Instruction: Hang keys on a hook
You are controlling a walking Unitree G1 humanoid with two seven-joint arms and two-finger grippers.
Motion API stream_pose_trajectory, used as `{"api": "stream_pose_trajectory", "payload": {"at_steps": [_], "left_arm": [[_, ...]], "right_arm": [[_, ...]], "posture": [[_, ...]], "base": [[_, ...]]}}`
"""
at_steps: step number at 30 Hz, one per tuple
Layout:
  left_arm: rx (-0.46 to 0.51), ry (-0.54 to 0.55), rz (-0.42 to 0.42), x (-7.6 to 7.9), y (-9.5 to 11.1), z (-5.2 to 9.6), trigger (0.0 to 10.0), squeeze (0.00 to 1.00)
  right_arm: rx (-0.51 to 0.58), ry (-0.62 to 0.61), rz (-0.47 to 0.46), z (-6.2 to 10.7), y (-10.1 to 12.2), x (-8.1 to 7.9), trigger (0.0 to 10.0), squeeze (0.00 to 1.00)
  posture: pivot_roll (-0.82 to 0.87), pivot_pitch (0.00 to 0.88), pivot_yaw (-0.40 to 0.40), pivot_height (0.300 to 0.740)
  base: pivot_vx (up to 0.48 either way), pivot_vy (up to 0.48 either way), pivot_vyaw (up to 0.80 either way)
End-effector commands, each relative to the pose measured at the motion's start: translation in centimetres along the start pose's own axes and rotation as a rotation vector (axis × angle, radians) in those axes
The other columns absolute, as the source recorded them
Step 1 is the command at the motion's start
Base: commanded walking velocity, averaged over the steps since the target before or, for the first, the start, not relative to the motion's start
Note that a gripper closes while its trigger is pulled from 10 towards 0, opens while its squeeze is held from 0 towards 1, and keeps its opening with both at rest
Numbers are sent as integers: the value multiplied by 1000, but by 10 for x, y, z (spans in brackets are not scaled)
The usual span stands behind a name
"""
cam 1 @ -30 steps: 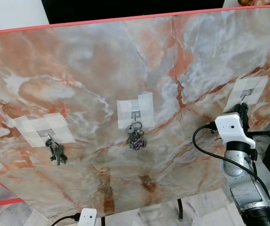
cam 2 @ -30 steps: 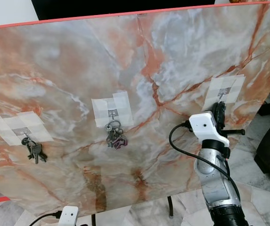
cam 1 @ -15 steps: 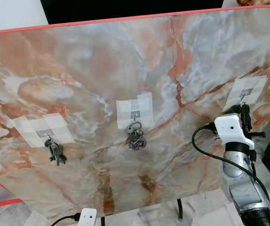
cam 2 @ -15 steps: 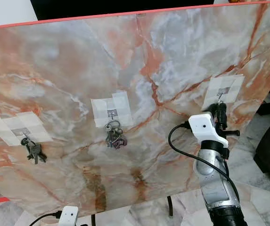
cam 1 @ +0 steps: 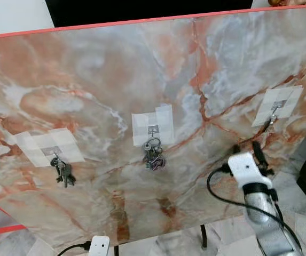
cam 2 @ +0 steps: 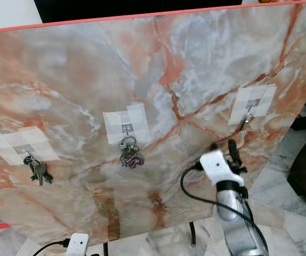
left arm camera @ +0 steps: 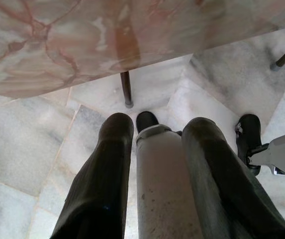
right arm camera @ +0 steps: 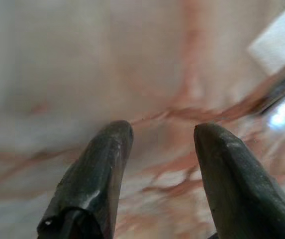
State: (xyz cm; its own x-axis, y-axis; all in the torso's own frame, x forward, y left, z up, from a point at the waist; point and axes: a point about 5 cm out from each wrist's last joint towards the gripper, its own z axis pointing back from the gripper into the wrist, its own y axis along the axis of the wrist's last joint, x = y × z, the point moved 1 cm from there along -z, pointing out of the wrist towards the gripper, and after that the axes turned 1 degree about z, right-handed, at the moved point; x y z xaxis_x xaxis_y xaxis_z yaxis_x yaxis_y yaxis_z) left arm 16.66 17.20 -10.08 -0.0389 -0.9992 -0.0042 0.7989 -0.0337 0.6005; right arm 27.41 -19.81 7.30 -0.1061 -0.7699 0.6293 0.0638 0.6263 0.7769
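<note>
I think this is a room in a home. I see a floor of pale marble tiles [left arm camera: 38, 149], and on thin dark legs [left arm camera: 126, 89] stands a big marble-pattern board [cam 1: 115, 74] with a red edge, with taped hooks [cam 1: 153, 129] holding keys [cam 1: 154, 157].

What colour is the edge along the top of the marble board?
Red, clearest in the left eye view along the board's top edge.
</note>
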Motion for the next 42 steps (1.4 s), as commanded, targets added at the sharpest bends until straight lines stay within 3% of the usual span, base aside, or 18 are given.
{"api": "stream_pose_trajectory", "payload": {"at_steps": [1,2,4,6,7,9,12,14,21,24,32,42], "left_arm": [[-18,-6,-28,0,-4,1,10000,0],[-18,-6,-28,0,-4,1,10000,0],[-17,-6,-27,0,-4,1,10000,0],[-17,-7,-29,0,-3,1,10000,0],[-15,-9,-29,1,-3,1,10000,0],[-15,-10,-29,1,-3,1,10000,0],[-8,-6,-22,0,-2,0,10000,0],[-8,-5,-23,0,-2,0,10000,0],[-6,-7,-30,-1,-2,1,10000,0],[-7,-6,-32,-1,-2,1,10000,0],[-14,-4,-32,0,-4,1,10000,0],[-18,-5,-34,2,-5,1,10000,0]], "right_arm": [[-2,29,-28,5,-1,-6,10000,0],[-2,29,-28,5,-1,-6,10000,0],[-213,129,-184,23,-35,-31,10000,0],[-333,168,-294,32,-54,-44,10000,0],[-472,196,-359,44,-78,-57,10000,0],[-511,200,-381,48,-85,-60,10000,0],[-768,166,-503,75,-120,-74,10000,0],[-820,183,-512,82,-126,-79,10000,0],[-986,301,-497,109,-140,-96,10000,0],[-1066,296,-469,120,-148,-95,10000,0],[-995,324,-470,103,-137,-102,10000,0],[-1051,320,-454,116,-144,-102,10000,0]], "posture": [[-116,13,20,740],[-116,13,20,740],[-123,15,22,740],[-127,13,22,740],[-119,13,22,740],[-119,13,22,740],[-120,13,24,740],[-122,17,27,740],[-116,5,32,740],[-116,5,32,740],[-106,0,25,740],[-113,0,28,740]], "base": [[0,0,0],[0,0,0],[0,0,0],[0,0,0],[0,0,0],[0,0,0],[0,0,0],[0,0,0],[0,0,0],[0,0,0],[0,0,355],[0,0,800]]}}
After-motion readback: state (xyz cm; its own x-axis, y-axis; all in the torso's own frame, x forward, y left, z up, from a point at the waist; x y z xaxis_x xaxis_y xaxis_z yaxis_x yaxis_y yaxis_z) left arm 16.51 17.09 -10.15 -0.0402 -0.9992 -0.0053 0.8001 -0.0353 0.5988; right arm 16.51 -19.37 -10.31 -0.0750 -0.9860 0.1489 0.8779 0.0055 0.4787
